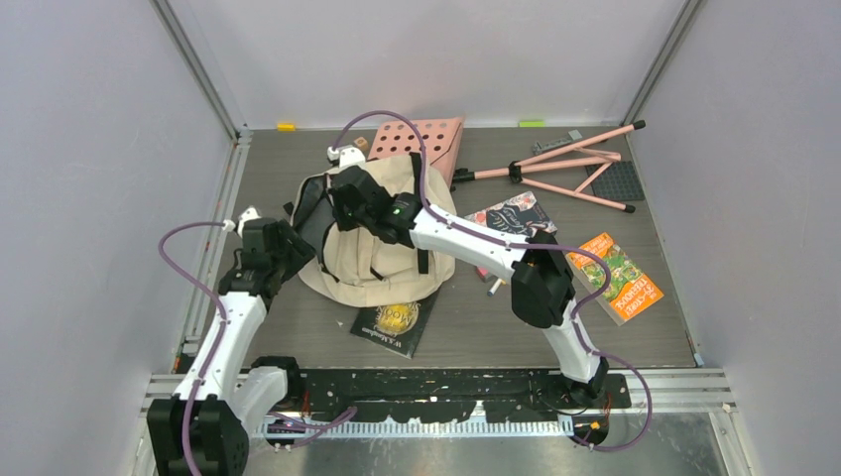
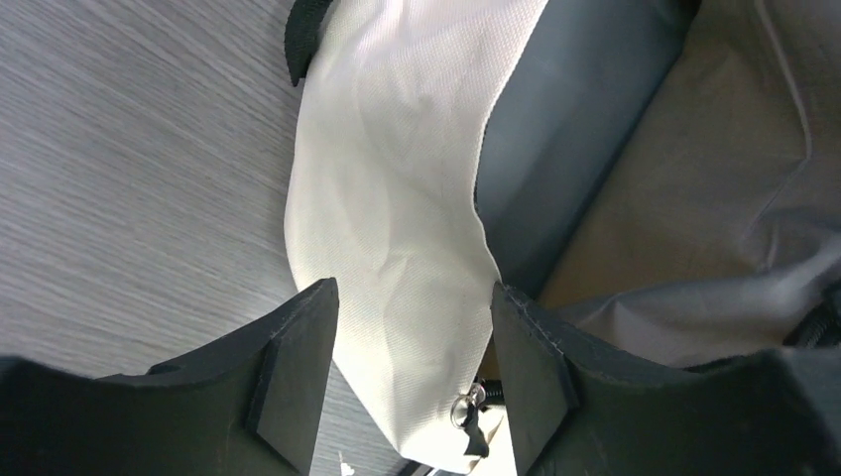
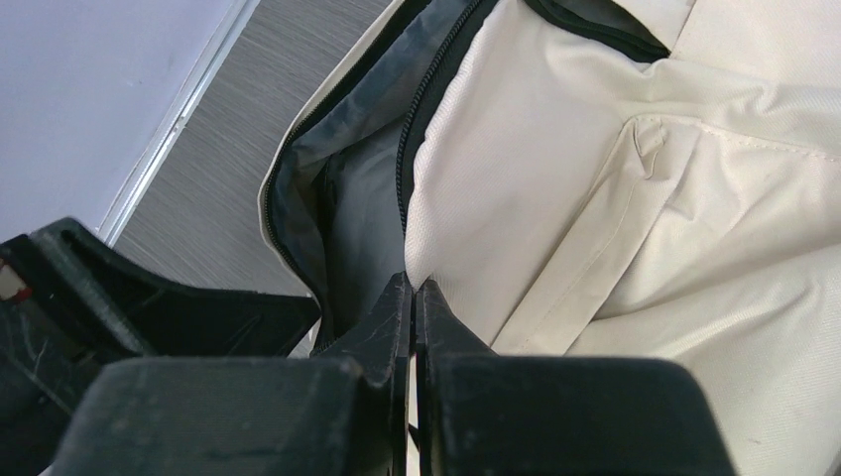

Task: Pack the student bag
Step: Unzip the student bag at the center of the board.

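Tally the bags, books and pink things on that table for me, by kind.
Bags: 1, student bag
Books: 3, black book, floral book, orange book
Pink things: 2, perforated board, folding stand
Total: 6

The cream woven-cloth student bag (image 2: 387,228) has a matt, fine weave and smooth grey lining (image 2: 575,119), the grey table (image 2: 129,178) under it is matt wood-grain, and the right end effector (image 3: 413,290) is scuffed black plastic.

Bag (image 1: 347,276) fills mid-table; board (image 1: 438,139) lies just behind, books (image 1: 395,322) hem its near and right sides. Table (image 1: 466,332) front-right lies open.
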### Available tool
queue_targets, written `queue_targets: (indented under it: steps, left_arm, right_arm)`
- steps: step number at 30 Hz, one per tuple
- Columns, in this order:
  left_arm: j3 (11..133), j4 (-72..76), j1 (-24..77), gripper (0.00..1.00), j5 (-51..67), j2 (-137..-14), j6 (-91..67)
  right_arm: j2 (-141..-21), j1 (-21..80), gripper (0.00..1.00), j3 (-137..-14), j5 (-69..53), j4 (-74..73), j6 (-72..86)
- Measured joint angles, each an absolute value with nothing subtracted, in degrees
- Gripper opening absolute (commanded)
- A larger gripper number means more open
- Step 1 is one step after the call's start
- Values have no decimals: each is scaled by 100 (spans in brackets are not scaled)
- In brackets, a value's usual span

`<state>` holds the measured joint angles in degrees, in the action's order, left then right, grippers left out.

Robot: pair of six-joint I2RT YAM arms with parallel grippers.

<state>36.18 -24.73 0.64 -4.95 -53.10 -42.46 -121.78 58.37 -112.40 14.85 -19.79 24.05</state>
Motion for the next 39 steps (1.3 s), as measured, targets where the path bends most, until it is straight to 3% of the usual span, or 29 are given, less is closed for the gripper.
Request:
queue_targets:
  steps: [17,21,32,35,39]
  left_arm:
    - [3489,-1964,-204,76,305,-5172,-4324]
    - [3492,-1999,-207,65,259,-5402,-4285]
    - [3489,-2034,-355,12,128,-6073,-4182]
    - [3489,-2012,-585,5,145,-6119,-4158]
    - [3489,-1994,-1044,3,338,-6226,-4152]
  right_arm:
    - [-12077,5826,0,-11019,1485,-1927,2390]
    - [-12077,5826,0,-11013,1463,-1925,2390]
    - [-11887,5826,0,-10737,1503,-1896,2383]
    - [-11714,5811,0,-10604,1555,-1940,2386]
    - [-11345,5765,0,-10263,1601,-1990,2392]
